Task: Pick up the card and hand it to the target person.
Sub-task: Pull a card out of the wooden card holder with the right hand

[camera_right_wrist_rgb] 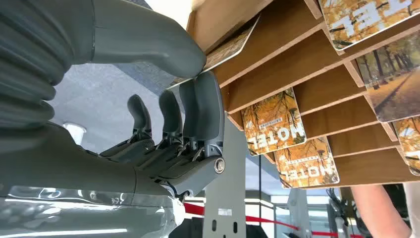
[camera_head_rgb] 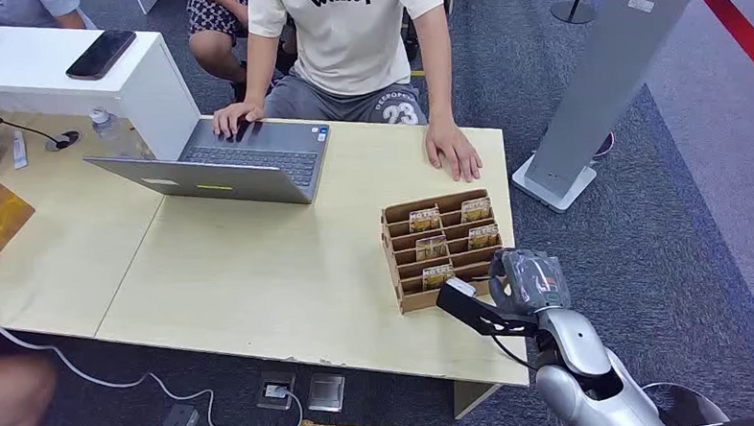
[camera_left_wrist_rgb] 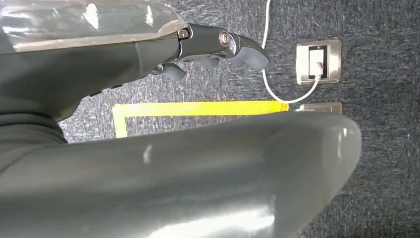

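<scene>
The right robot hand (camera_head_rgb: 528,281) reaches in at the near right corner of the wooden card rack (camera_head_rgb: 395,253), which stands on the light desk (camera_head_rgb: 260,266) toward its right side. In the right wrist view the thick grey thumb (camera_right_wrist_rgb: 148,42) lies on one face of a card (camera_right_wrist_rgb: 230,45) that sticks out of the rack's nearest slot, and a dark finger (camera_right_wrist_rgb: 203,106) presses against its other face, so the right robot hand pinches this card while it still sits in its slot; the other fingers curl loosely beside it, away from the card. More cards with an autumn-leaf print and the word HOTEL (camera_right_wrist_rgb: 274,121) rest in the other slots of the rack. Across the desk sits a person in a pale T-shirt (camera_head_rgb: 346,32), one hand on an open grey laptop (camera_head_rgb: 246,161) and the other hand (camera_head_rgb: 453,152) flat on the desk just beyond the rack. The left robot hand (camera_left_wrist_rgb: 218,49) hangs over dark carpet with a yellow tape line (camera_left_wrist_rgb: 198,108) and a floor socket (camera_left_wrist_rgb: 318,61); its fingers are bent inward with nothing seen in them, though the thumb hides much of the palm.
</scene>
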### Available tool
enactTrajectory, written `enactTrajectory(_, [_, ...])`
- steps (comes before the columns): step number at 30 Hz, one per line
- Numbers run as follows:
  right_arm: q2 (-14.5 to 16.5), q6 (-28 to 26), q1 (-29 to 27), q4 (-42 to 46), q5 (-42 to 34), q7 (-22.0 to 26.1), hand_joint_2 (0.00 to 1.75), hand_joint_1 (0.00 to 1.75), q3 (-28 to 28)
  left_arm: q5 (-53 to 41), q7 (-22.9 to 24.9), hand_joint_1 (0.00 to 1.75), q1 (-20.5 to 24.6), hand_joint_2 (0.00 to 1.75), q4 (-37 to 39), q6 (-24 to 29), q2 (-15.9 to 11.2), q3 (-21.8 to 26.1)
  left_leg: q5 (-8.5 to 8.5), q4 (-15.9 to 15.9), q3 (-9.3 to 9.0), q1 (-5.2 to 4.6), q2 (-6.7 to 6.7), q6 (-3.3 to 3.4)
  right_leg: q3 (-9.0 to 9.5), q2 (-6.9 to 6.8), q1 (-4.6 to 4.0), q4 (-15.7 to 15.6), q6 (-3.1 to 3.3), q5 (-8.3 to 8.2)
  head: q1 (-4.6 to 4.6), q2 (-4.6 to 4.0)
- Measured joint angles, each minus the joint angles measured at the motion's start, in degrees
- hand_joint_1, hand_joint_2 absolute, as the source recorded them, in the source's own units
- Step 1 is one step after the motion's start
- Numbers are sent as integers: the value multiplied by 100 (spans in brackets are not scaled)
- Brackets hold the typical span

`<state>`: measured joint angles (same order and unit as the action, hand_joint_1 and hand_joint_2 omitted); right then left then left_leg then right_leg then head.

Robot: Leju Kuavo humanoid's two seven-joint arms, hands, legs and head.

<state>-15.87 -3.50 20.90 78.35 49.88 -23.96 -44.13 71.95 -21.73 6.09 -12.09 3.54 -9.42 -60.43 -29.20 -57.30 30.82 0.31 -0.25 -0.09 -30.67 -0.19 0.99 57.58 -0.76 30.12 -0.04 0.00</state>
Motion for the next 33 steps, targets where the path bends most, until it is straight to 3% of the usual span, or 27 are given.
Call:
enactTrajectory(7, [0,24,-35,-29,2,7,175,114,0,0,0,0,0,0,0,-9,0,0,0,0,0,0,0,0,0,0,0,0,0,0,0,0])
enactTrajectory(15, [0,35,-48,-46,1,16,175,93,0,0,0,0,0,0,0,-17,0,0,0,0,0,0,0,0,0,0,0,0,0,0,1,0])
enactTrajectory(22, [0,35,-57,-69,0,18,175,105,0,0,0,0,0,0,0,-38,0,0,0,0,0,0,0,0,0,0,0,0,0,0,1,0])
enactTrajectory(26, [0,35,-60,-77,0,20,175,132,1,0,0,0,0,0,0,-52,0,0,0,0,0,0,0,0,0,0,0,0,0,0,1,0])
enactTrajectory(33, [2,35,-52,-78,0,28,175,144,2,0,0,0,0,0,0,-55,0,0,0,0,0,0,0,0,0,0,0,0,0,0,1,0])
